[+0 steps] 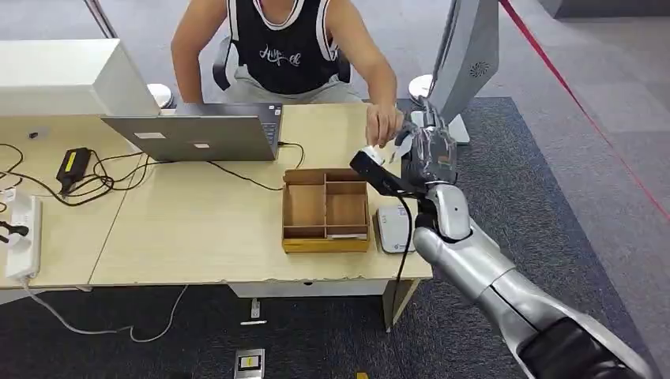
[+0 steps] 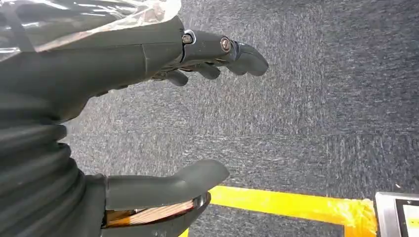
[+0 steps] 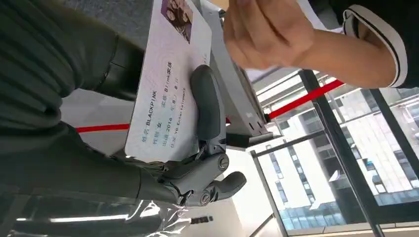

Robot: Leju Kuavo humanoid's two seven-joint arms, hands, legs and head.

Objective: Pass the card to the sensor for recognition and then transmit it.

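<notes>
Head view showed the right robot hand (image 1: pixel 427 150) raised above the right edge of the desk (image 1: pixel 197 221), near its far right corner, at the end of a silver arm reaching up from the lower right. A person's hand (image 1: pixel 383 122) met it there from across the desk; the person sat behind the far edge in a dark sleeveless top. In the right wrist view the right robot hand (image 3: pixel 207 148) gripped the card (image 3: pixel 165 84): a grey finger lay pressed across the card's printed face, with the thumb behind it. The card was white, with lines of print and a small photo at its far end. The person's hand (image 3: pixel 267 32) hovered just at that far end, fingers curled close to the card's edge; I could not tell whether they touched it.

On the desk, an open brown box (image 1: pixel 325 209) with divided compartments sat near the front right corner. Just beside it, at the right edge, lay a small white sensor (image 1: pixel 393 230) with a dark cable passing over it. A grey laptop (image 1: pixel 197 130) stood open near the far edge, and black cables and a power brick (image 1: pixel 73 166) trailed across the left part.

In the left wrist view the left robot hand (image 2: pixel 163 113) hung over grey carpet (image 2: pixel 296 98) with a yellow stripe (image 2: pixel 286 202), fingers apart and holding nothing.
</notes>
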